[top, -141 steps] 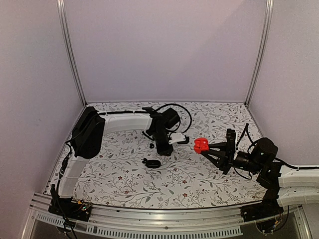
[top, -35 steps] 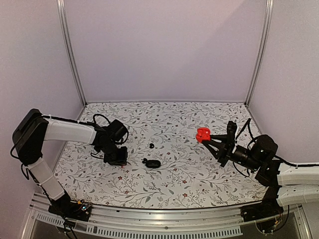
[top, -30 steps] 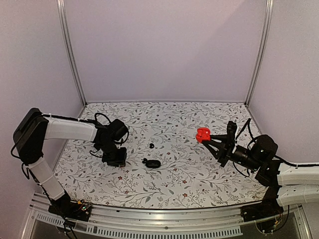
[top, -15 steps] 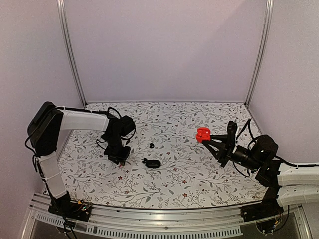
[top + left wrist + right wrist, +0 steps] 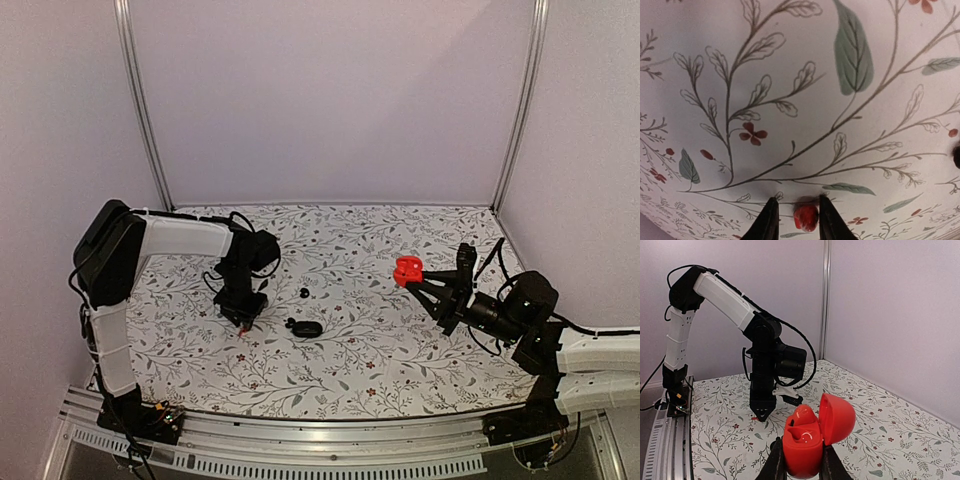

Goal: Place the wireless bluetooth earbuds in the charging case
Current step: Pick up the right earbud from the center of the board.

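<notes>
My right gripper (image 5: 417, 279) is shut on a red hinged charging case (image 5: 405, 269) and holds it above the right of the table. In the right wrist view the case (image 5: 802, 445) stands open between my right gripper's (image 5: 803, 463) jaws, lid back, with one red earbud (image 5: 804, 416) seated inside. My left gripper (image 5: 243, 317) points straight down at the table, left of centre. In the left wrist view my left gripper (image 5: 796, 221) straddles a small red earbud (image 5: 806, 217); the right finger touches it, with a gap on the left. A glossy black oval case (image 5: 307, 328) lies shut on the table.
A tiny black bud (image 5: 303, 293) lies behind the black case and another (image 5: 289, 322) lies just left of it. The table has a floral cloth (image 5: 350, 360), with walls at the back and both sides. My left arm (image 5: 180, 235) arches over the table's left part.
My left arm has swung to the left, and its gripper has moved away from the black case, and stands around the red earbud. My right gripper has kept the red case still.
</notes>
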Available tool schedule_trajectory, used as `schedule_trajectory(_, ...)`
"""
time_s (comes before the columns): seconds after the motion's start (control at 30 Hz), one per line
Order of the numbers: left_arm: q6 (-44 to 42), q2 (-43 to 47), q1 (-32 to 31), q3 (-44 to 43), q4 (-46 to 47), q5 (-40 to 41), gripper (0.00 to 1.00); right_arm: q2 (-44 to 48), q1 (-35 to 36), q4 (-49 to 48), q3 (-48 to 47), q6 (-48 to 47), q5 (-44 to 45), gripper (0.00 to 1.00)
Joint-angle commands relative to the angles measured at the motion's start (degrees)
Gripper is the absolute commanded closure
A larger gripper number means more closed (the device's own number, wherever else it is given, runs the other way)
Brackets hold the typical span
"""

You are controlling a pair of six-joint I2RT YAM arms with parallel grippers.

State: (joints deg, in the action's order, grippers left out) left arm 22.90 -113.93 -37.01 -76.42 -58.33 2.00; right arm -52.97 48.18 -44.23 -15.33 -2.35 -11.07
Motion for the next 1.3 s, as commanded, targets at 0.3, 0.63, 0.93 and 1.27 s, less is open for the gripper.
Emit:
schedule_trajectory(0.3, -1.9, -0.6, -1.1, -0.3, -3.3, 0.1, 0.73, -0.4, -0.3, -1.9, 0.7, 0.2, -0.4, 1.00)
schedule_trajectory(0.63, -4.6, -3.0, -4.1, -0.9, -3.7, -1.4, 0.74, -1.1, -0.3, -2.3, 0.4, 0.6, -1.1, 1.00)
schedule_trajectory(0.93, -5.9, -5.2, -4.5, -3.1, -5.5, -0.4, 0.79, -0.2, -0.3, -1.8, 0.9, 0.7, -0.4, 1.00)
schedule_trajectory(1.27, -6.4, -5.4, -4.5, -3.6, -5.7, 0.4, 0.89, -1.0, -0.4, -1.7, 0.2, 0.1, -0.2, 1.00)
